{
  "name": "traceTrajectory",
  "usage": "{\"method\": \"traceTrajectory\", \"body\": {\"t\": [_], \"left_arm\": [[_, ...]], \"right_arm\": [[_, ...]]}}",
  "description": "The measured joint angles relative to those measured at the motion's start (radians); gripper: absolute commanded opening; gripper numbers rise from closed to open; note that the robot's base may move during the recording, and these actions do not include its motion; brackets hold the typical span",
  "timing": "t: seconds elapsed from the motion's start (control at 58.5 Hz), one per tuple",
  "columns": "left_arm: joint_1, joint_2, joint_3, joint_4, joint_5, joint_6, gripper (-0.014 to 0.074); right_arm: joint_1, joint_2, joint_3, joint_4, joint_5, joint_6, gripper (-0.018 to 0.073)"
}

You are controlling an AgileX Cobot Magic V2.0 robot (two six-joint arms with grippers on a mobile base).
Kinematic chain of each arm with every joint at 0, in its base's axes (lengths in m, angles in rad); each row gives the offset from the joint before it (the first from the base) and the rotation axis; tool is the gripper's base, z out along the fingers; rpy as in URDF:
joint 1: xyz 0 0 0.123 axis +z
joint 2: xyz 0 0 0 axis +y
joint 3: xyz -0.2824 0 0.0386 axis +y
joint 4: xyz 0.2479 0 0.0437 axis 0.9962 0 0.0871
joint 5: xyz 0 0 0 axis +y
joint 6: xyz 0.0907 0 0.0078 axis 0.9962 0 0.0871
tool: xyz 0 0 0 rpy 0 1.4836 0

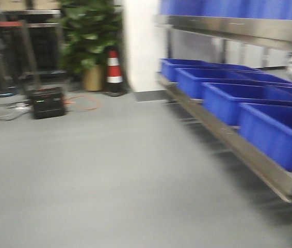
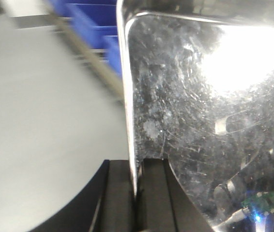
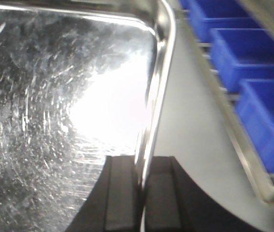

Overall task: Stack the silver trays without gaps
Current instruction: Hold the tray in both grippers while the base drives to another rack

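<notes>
The left gripper (image 2: 136,195) pinched the left rim of a shiny silver tray (image 2: 209,121). The right gripper (image 3: 143,193) pinched a right rim the same way, above the grey floor (image 1: 110,181), near blue bins (image 1: 270,129)

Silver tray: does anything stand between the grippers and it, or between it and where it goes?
Nothing stands between them: the left gripper and right gripper each have fingers closed on the silver tray at its rim. No other tray shows in any view, so the way to its place cannot be judged.
</notes>
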Motion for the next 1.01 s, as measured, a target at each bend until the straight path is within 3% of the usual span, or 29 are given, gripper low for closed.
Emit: {"method": "traceTrajectory", "body": {"t": [1.008], "left_arm": [[0.000, -0.004, 0.000, 0.000, 0.000, 0.000, -0.0025]], "right_arm": [[0.000, 0.000, 0.000, 0.000, 0.000, 0.000, -0.0079]]}}
